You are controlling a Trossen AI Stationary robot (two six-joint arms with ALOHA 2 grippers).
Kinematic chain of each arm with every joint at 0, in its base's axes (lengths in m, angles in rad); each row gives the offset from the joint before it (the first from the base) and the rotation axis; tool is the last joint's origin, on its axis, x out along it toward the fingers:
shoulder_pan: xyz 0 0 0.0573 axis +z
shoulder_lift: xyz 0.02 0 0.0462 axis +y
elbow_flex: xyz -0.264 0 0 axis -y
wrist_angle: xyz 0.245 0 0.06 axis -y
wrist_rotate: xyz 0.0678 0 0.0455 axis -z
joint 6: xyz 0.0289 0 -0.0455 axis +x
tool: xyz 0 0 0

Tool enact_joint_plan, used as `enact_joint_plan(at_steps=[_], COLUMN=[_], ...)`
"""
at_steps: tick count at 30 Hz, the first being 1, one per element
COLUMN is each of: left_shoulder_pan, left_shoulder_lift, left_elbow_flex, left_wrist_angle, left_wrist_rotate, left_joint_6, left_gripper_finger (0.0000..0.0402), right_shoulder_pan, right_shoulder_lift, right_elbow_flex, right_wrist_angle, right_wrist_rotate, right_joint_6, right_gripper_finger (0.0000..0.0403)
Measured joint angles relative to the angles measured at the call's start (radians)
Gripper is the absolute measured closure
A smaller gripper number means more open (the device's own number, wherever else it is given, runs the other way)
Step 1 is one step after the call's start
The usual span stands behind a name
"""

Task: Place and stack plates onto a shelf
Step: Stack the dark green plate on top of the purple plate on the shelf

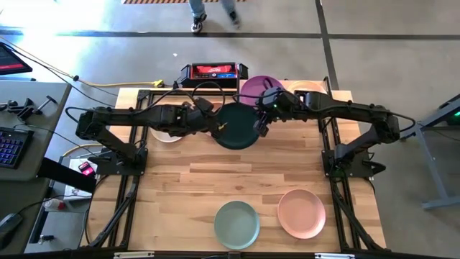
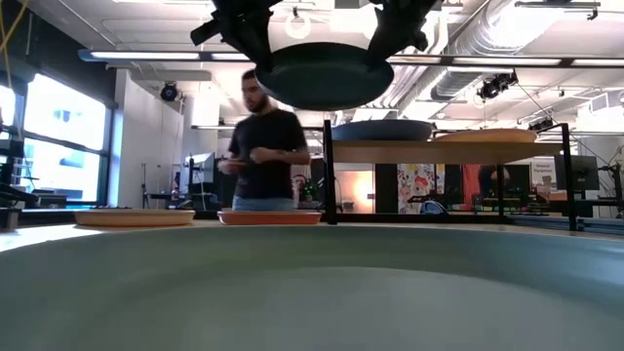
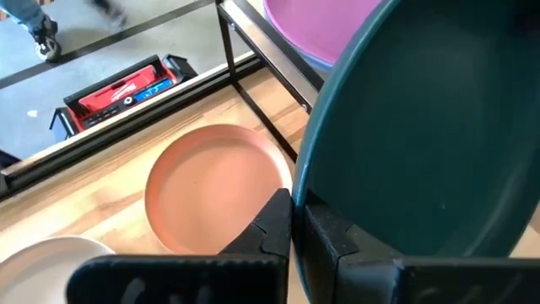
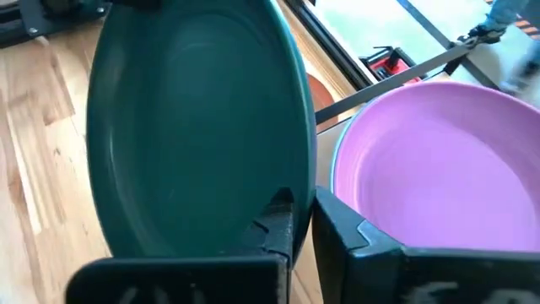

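A dark green plate (image 1: 236, 126) hangs in the air over the table's far middle, just in front of the shelf (image 2: 448, 151). My left gripper (image 3: 297, 207) is shut on its left rim and my right gripper (image 4: 302, 207) on its right rim. In the low view the green plate (image 2: 325, 76) sits roughly level, higher than the shelf top. A purple plate (image 1: 260, 86) and a paler plate (image 1: 305, 88) rest flat on the shelf. My left gripper pinches the green plate's left rim (image 3: 305, 181) between its two fingers, one on the inner face and one under it. It comes from the table's left, slanting down. The plate is lifted clear. My right gripper pinches the opposite, right rim (image 4: 305, 181) between its two fingers, one on the inner face and one on the underside. It comes from the table's right, slanting down. The plate hangs between both grippers, clear of table and shelf.
A salmon plate (image 3: 215, 186) and a cream plate (image 1: 167, 134) lie on the table below my left arm. A sage plate (image 1: 236, 224) and a pink plate (image 1: 301, 213) lie near the front edge. A red box (image 1: 210, 72) sits beyond the far edge; a person (image 2: 263, 146) stands behind.
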Motion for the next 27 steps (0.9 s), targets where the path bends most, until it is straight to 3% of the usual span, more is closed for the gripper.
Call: enact_joint_plan(at_steps=[5,16,27], left_shoulder_pan=[-0.001,0.040,0.066], left_shoulder_lift=[0.000,0.000,-0.027], left_elbow_flex=[0.000,0.001,0.002], left_wrist_angle=[0.018,0.080,0.135], left_wrist_rotate=[0.012,0.189,0.218], left_joint_6=[0.007,-0.020,0.029], left_gripper_finger=[0.0381,0.0330,0.0283], right_shoulder_pan=[-0.001,0.002,-0.019], right_shoulder_lift=[0.000,0.000,-0.014], right_elbow_flex=[0.000,0.000,0.000], right_wrist_angle=[-0.002,-0.024,-0.122], right_wrist_rotate=[0.014,0.000,0.045], right_joint_6=[0.009,0.020,0.025], right_gripper_finger=[0.0400,0.0403,0.0402])
